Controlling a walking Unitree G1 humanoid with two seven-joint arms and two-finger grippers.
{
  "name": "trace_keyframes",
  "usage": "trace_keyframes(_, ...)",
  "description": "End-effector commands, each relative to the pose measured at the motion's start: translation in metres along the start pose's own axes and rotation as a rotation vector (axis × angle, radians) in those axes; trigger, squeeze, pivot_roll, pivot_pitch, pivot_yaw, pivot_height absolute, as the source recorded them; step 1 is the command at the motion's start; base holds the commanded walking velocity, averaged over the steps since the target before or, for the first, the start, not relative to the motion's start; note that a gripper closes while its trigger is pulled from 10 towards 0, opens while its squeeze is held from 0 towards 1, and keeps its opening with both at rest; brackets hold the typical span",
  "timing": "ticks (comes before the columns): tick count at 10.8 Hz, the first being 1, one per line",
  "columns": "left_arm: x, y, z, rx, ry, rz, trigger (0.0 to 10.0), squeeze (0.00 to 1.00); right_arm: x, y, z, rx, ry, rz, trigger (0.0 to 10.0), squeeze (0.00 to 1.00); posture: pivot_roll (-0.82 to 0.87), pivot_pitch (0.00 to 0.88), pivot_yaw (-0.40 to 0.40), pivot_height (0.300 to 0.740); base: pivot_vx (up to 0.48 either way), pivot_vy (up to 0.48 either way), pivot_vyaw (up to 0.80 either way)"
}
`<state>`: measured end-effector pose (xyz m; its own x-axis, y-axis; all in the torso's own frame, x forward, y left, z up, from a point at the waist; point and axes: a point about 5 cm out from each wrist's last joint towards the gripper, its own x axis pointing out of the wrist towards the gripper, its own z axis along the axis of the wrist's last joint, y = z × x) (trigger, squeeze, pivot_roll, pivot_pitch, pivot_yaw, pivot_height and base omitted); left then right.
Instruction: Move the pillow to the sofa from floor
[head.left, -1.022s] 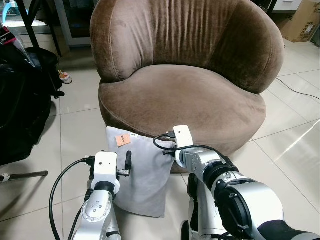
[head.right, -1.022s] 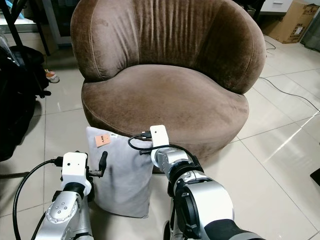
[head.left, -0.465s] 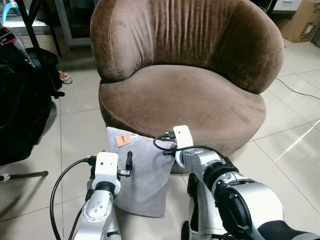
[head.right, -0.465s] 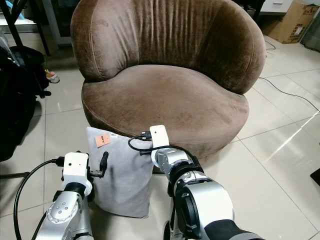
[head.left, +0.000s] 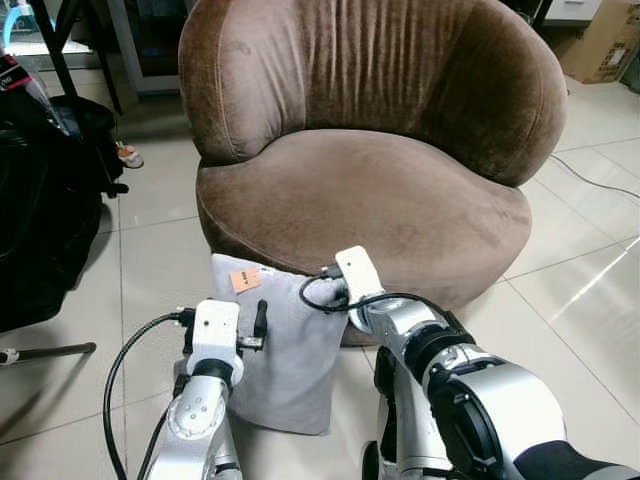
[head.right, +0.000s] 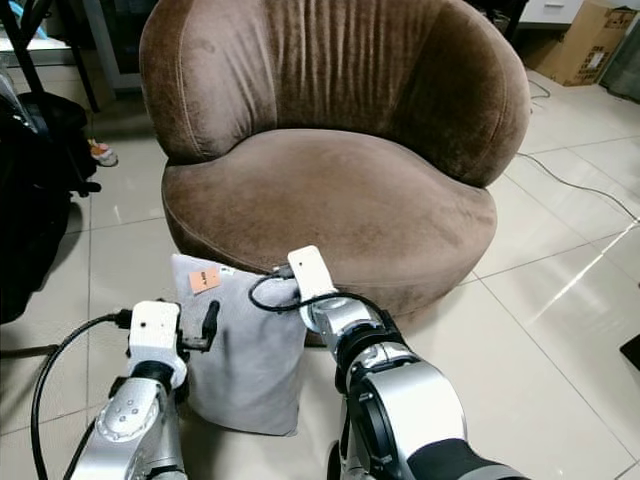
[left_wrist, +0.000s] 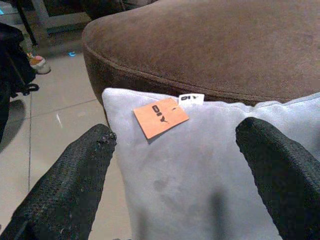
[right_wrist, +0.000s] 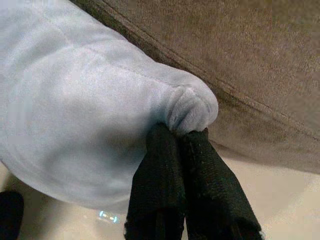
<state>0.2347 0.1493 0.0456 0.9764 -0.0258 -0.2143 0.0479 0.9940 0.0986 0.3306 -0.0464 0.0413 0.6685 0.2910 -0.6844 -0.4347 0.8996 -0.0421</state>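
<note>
A grey pillow (head.left: 292, 362) with an orange tag (left_wrist: 161, 116) stands on edge on the tiled floor, leaning against the front of the round brown sofa chair (head.left: 370, 190). My right gripper (right_wrist: 177, 132) is shut on the pillow's upper right corner, pinching a bunched fold of fabric close to the sofa's base. My left gripper (left_wrist: 177, 130) is open at the pillow's left side, its two black fingers (left_wrist: 82, 165) spread wide in front of the pillow's face. Neither left finger (head.left: 260, 320) touches the pillow.
A black bag (head.left: 40, 220) and a metal rod (head.left: 45, 350) lie on the floor to the left. A cardboard box (head.left: 605, 40) stands at the far right, with a cable (head.left: 590, 175) on the tiles. A shoe (head.left: 130, 155) sits behind the bag.
My right wrist has shifted slightly up and to the left, tugging the pillow's right corner with it. The left arm has barely moved; its fingers stay spread.
</note>
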Motion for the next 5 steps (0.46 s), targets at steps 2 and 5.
trace_keyframes(2, 0.0029, -0.0041, -0.0007, -0.007, 0.009, -0.019, 10.0, 0.00, 0.0013, 0.0061, -0.0056, -0.032, -0.017, 0.015, 10.0, 0.00, 0.02, 0.000, -0.091, 0.435, 0.000, 0.000, 0.00)
trace_keyframes(5, 0.0023, -0.0042, -0.0020, -0.007, 0.013, -0.023, 10.0, 0.00, 0.0015, 0.0066, -0.0080, -0.039, -0.019, 0.040, 10.0, 0.00, 0.02, 0.000, -0.089, 0.468, 0.000, 0.000, 0.00)
